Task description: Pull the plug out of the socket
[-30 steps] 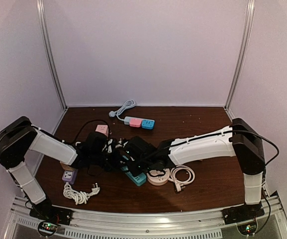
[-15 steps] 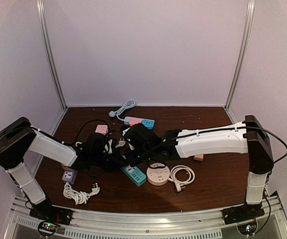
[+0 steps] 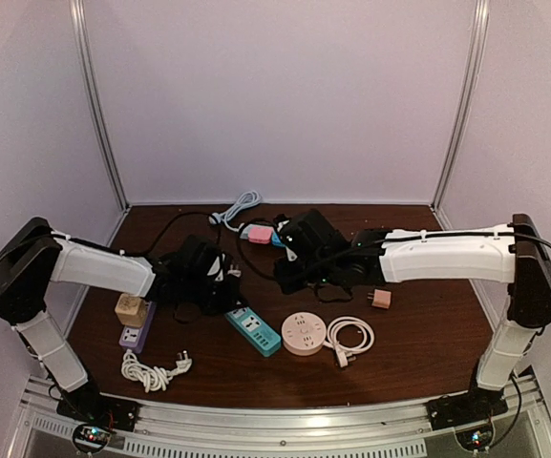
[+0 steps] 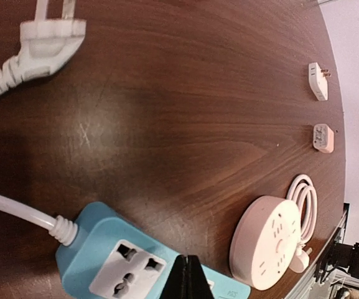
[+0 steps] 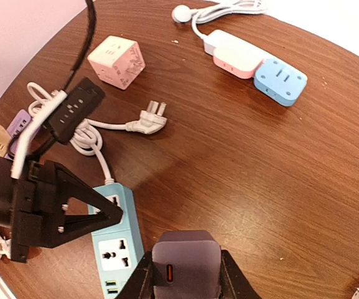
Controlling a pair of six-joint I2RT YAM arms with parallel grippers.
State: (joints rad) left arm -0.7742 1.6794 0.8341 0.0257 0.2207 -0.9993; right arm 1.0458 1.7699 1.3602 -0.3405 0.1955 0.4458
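Plug (image 5: 185,258) in right pincer (image 5: 185,281), seemingly clear of socket strip (image 5: 118,244) edge

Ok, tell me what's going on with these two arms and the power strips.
The right gripper is clamped on a dark grey plug with a small red light and holds it in the air, apart from the teal power strip. The strip's visible sockets are empty, so the plug is out. The left gripper is shut, its tips down at the strip, seemingly pinning it to the table. A round pale socket hub lies beside the strip.
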